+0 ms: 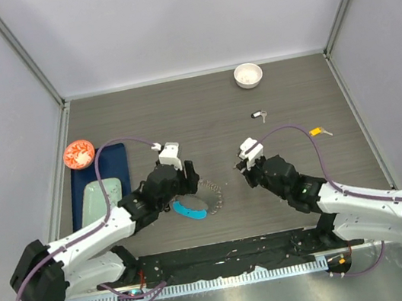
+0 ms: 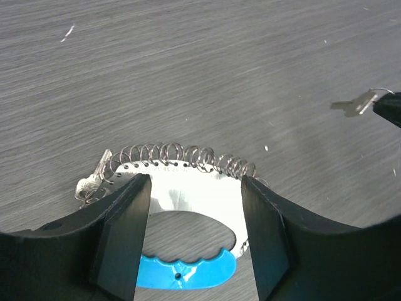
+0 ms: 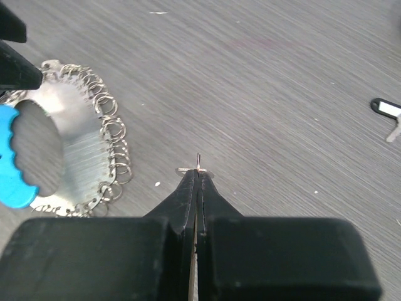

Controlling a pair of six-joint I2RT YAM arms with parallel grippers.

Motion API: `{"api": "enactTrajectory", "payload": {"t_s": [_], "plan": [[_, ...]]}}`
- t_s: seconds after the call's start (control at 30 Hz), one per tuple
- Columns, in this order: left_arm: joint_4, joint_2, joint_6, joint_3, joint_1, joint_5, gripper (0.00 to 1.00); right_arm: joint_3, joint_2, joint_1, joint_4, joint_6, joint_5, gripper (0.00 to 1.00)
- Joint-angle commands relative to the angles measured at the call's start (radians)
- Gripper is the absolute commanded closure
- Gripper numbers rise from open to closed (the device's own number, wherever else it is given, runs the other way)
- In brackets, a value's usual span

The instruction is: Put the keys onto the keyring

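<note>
Looking down from above, a grey wood-grain desk (image 1: 202, 111) filled the enclosure, with pale walls on three sides. Two black-and-white robot arms reached in from its near edge, the left arm (image 1: 85, 243) and the right arm (image 1: 364, 200) angled towards each other.

A dark blue rectangular mat (image 1: 111, 165) lay at the far left with a pale translucent sheet (image 1: 103, 198) on it, and a round orange-red dish (image 1: 78, 153) sat at its far end.

The left end effector (image 2: 195, 185) had its black fingers spread over the keyring (image 2: 182, 157), a flat silvery loop edged with many small wire rings and closed by a bright blue curved plastic segment (image 2: 188, 273). It lay flat on the desk near the middle, just in front of the left arm. The fingers were above it, not touching it.

A small white bowl (image 1: 248, 74) stood near the far wall.

The right end effector (image 3: 197, 177) was pressed together, pinching a tiny plain silver key (image 3: 197, 166) at its tips, held near the keyring but apart from it.

One small silver key (image 2: 94, 182) hung at the keyring's edge among the wire rings. A black-tagged key (image 1: 258, 115) lay on the desk beyond the right end effector, and a yellow-tagged key (image 1: 322, 131) lay further right, both well apart from the keyring.
</note>
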Motion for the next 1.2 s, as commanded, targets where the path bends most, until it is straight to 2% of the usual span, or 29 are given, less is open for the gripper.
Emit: {"api": "enactTrajectory", "payload": {"t_s": [0.0, 0.4, 0.7, 0.83, 1.03, 1.17], "plan": [[-0.099, 0.071, -0.104, 0.089, 0.002, -0.086, 0.37, -0.007, -0.002, -0.001, 0.096, 0.034, 0.138, 0.99], [-0.125, 0.316, -0.057, 0.235, -0.004, -0.046, 0.39, -0.109, 0.012, -0.001, 0.258, 0.1, 0.199, 0.99], [-0.115, 0.401, -0.072, 0.264, -0.053, -0.034, 0.4, -0.137, 0.032, -0.001, 0.297, 0.126, 0.216, 0.99], [-0.093, 0.428, -0.09, 0.27, -0.075, -0.02, 0.44, -0.143, 0.029, -0.001, 0.301, 0.126, 0.222, 0.99], [-0.023, 0.453, -0.12, 0.238, -0.081, -0.021, 0.62, -0.145, 0.04, -0.001, 0.308, 0.127, 0.222, 0.99], [0.025, 0.464, -0.129, 0.226, -0.081, -0.02, 0.66, -0.148, 0.044, -0.001, 0.312, 0.127, 0.222, 0.99]]}}
